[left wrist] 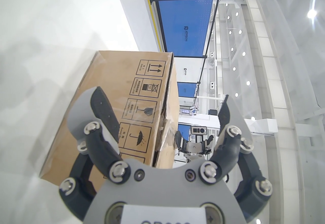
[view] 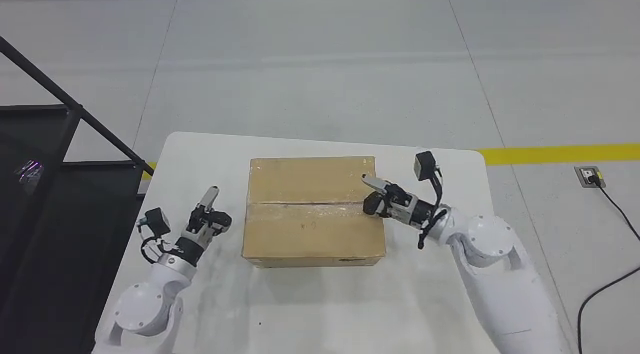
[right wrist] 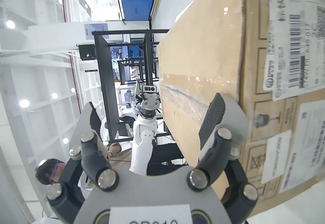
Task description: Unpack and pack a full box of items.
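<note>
While the taped box [view: 314,209] sits centre worktop [view: 300,304], the left end effector [view: 210,197] hangs just left of it, wide open, empty; the right end effector [view: 371,197], equally open and empty, hovers at its right top edge.

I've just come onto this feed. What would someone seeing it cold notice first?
A closed brown cardboard box, its top flaps taped along the centre seam, stands in the middle of the white table. The open left gripper is beside one end of the box, clear of the cardboard. The open right gripper is at the opposite end, by the top edge where the seam ends.
</note>
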Action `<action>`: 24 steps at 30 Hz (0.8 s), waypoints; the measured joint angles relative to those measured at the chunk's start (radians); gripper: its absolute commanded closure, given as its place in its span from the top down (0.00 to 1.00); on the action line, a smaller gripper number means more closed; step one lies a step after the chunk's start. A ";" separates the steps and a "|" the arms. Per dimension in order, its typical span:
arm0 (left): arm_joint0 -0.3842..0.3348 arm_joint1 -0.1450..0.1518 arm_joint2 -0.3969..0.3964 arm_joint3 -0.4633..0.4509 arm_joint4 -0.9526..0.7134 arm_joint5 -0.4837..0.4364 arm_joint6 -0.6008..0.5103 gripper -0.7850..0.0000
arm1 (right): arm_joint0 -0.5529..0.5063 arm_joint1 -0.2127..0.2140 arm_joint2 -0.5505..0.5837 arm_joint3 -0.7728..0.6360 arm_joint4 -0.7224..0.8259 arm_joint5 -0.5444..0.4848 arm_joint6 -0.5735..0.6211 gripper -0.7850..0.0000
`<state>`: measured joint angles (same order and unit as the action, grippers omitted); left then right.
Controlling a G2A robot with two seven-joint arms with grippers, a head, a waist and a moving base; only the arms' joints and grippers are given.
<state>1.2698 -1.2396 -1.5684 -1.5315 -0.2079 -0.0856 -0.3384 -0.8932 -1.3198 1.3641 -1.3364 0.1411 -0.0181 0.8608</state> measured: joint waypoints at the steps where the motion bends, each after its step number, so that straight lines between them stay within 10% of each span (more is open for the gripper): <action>1: 0.001 0.000 -0.003 -0.003 -0.003 -0.001 -0.001 1.00 | -0.014 0.003 0.014 -0.008 0.012 -0.008 -0.004 1.00; 13: 0.062 0.005 -0.085 -0.104 -0.085 -0.025 0.034 1.00 | -0.200 0.012 0.132 -0.104 0.142 -0.364 -0.201 1.00; 24: 0.070 0.006 -0.091 -0.116 -0.086 -0.026 0.038 1.00 | -0.198 0.012 0.132 -0.103 0.141 -0.355 -0.198 1.00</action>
<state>1.3402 -1.2340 -1.6597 -1.6476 -0.2941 -0.1113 -0.2999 -1.0911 -1.3081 1.4958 -1.4399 0.2825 -0.3730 0.6624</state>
